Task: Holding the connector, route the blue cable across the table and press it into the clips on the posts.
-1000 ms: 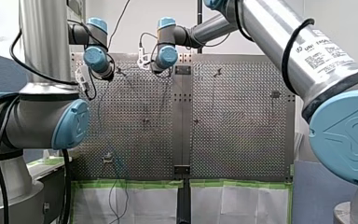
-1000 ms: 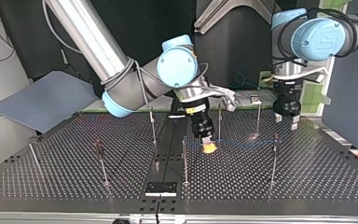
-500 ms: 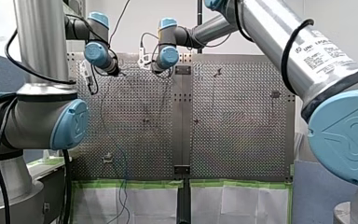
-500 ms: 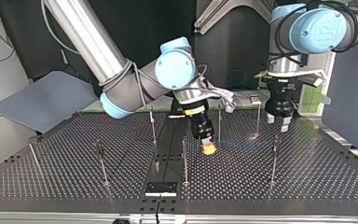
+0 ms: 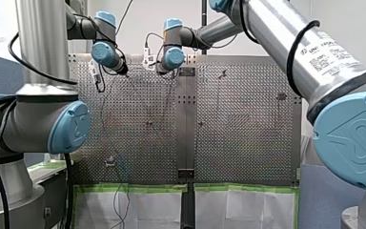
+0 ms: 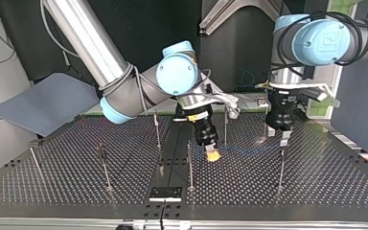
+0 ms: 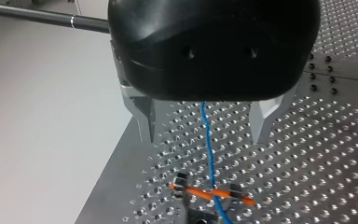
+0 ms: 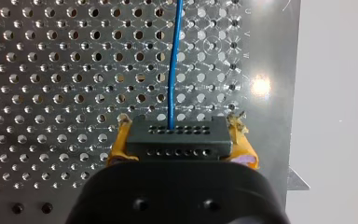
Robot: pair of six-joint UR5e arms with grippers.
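The perforated tabletop (image 6: 316, 182) carries several thin upright posts (image 6: 190, 165) set well apart. In the top view my right arm (image 6: 91, 43) comes in from the view's left and reaches past the middle. My left arm (image 6: 321, 40) hangs down at the view's right.

My right claw (image 6: 213, 155) points down, low over the tabletop near the middle, just beside a post. It is closed on the connector (image 8: 177, 140), a black block with rows of small holes, clamped between the yellow pads (image 8: 244, 149) at either end. The blue cable (image 8: 173, 60) leaves the middle of the connector's face and runs straight ahead over the holes. In the top view it stretches as a thin line above the tabletop toward the post under my left claw (image 7: 205, 121).

My left claw stands spread wide, its metal fingers (image 7: 144, 119) well apart and holding nothing. The cable passes between them, touching neither. Ahead of them the cable crosses an orange piece (image 7: 209, 192) that is part of the clip at the top of a post. I cannot tell whether the cable is seated in a clip there.
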